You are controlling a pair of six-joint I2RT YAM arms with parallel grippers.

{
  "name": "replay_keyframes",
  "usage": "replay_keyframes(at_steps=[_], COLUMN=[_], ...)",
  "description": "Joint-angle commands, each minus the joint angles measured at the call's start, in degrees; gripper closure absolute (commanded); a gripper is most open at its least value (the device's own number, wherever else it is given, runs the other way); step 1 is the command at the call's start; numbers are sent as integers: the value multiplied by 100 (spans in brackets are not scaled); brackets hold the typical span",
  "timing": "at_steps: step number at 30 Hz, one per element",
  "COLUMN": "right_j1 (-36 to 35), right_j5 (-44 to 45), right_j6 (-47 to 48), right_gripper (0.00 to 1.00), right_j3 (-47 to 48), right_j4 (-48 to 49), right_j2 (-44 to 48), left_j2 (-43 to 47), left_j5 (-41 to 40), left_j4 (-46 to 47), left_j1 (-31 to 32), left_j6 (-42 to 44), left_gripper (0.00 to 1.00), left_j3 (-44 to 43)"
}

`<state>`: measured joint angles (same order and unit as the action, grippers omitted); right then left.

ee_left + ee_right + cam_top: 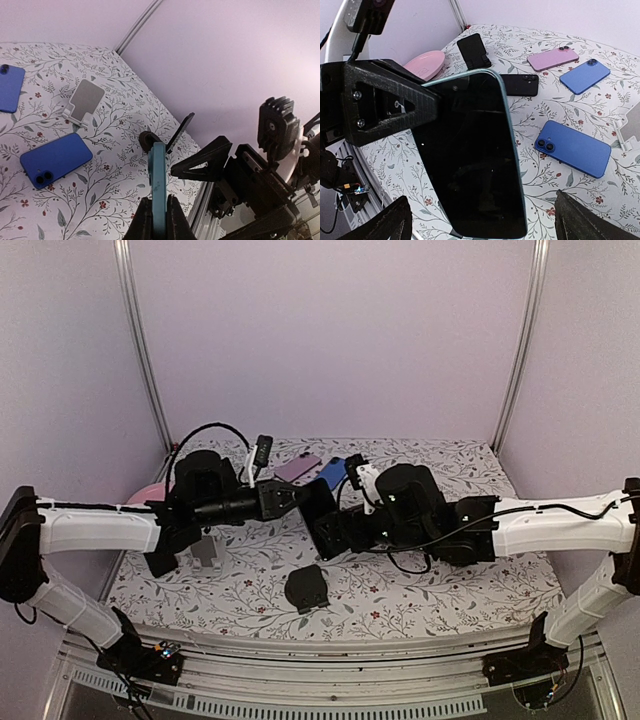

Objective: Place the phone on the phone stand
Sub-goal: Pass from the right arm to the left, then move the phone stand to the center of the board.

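A teal-edged phone (470, 155) with a dark screen hangs in the air over the table's middle. My left gripper (159, 220) is shut on its upper end, and from that wrist I see it edge-on (159, 180). My right gripper (490, 225) is open, with its fingertips (395, 220) standing wide on either side of the phone, apart from it. In the top view the two grippers meet at the phone (318, 508). A black phone stand (305, 588) sits on the mat near the front edge, below the held phone. A white phone stand (85, 100) stands further off.
Loose phones lie on the floral mat: two blue ones (572, 147) (585, 76), a pink one (552, 58) and a black one (520, 84). A pink dish (425, 64) and another black stand (472, 50) sit at the left. The metal table edge (205, 210) is close by.
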<state>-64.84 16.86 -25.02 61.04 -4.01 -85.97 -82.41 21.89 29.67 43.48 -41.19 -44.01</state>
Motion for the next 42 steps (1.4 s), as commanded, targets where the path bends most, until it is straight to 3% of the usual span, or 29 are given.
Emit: replay_keyframes(at_steps=[1, 8, 12, 21, 42], right_j1=[-32, -253, -562, -776, -776], right_j5=[-320, -179, 18, 239, 678], right_j6=[-183, -337, -705, -1097, -1158], right_gripper=[1, 1, 1, 1, 3], right_j3=[-255, -385, -132, 655, 1604], right_j4=[135, -8, -161, -318, -1022], right_j2=[379, 254, -335, -1702, -2946], left_j2=[771, 2252, 2992, 3613, 3726], left_j5=[-624, -2709, -3288, -3285, -3138], left_j4=[-304, -1941, -2640, -2989, -2862], left_j1=[16, -118, -229, -297, -307], left_j6=[515, 472, 481, 549, 504], left_gripper=[100, 100, 100, 100, 100], left_j3=[336, 599, 585, 595, 731])
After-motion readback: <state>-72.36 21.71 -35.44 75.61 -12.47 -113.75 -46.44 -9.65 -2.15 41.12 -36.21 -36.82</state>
